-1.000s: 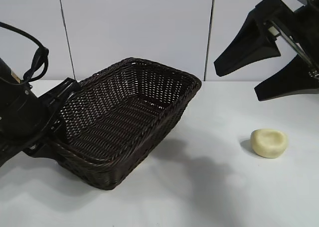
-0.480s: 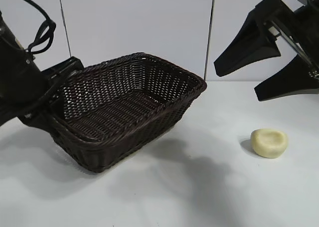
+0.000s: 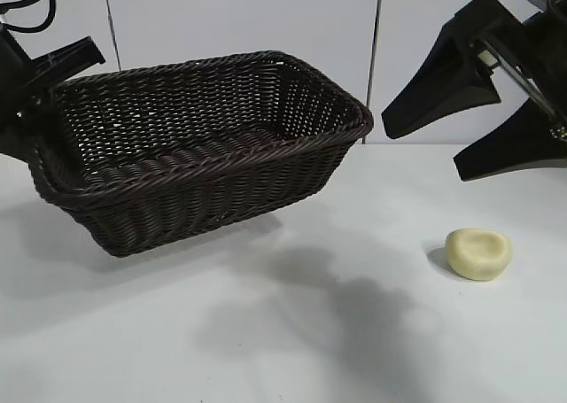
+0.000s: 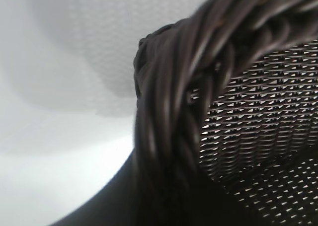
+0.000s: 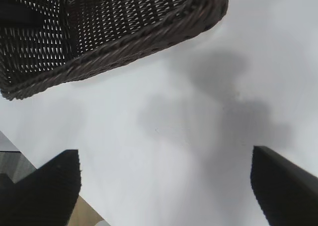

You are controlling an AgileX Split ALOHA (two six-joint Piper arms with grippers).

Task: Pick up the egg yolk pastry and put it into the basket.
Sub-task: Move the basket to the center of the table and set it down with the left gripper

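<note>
Clamped on the braided rim at the basket's [image 3: 204, 155] left end, the left gripper [image 3: 40, 89] holds the dark wicker basket lifted and tilted, its left end off the white table [image 3: 292, 332] and its shadow spread beneath it; in the left wrist view the rim [image 4: 169, 136] fills the frame with the open weave behind it; the right gripper [image 3: 496, 111] hangs high at the right of the exterior view, its two black fingers [image 3: 434, 89] spread wide with nothing between them; behind stands a pale panelled wall [image 3: 239, 22]; nothing lies between the right gripper and the tabletop below it; the egg yolk pastry [image 3: 478, 253], pale yellow with a dent on top, sits on the table below the right gripper, apart from it, and well to the right of the basket, not touching it; the right wrist view shows the basket's corner [image 5: 149, 27] and bare table between the fingertips [image 5: 49, 186].
</note>
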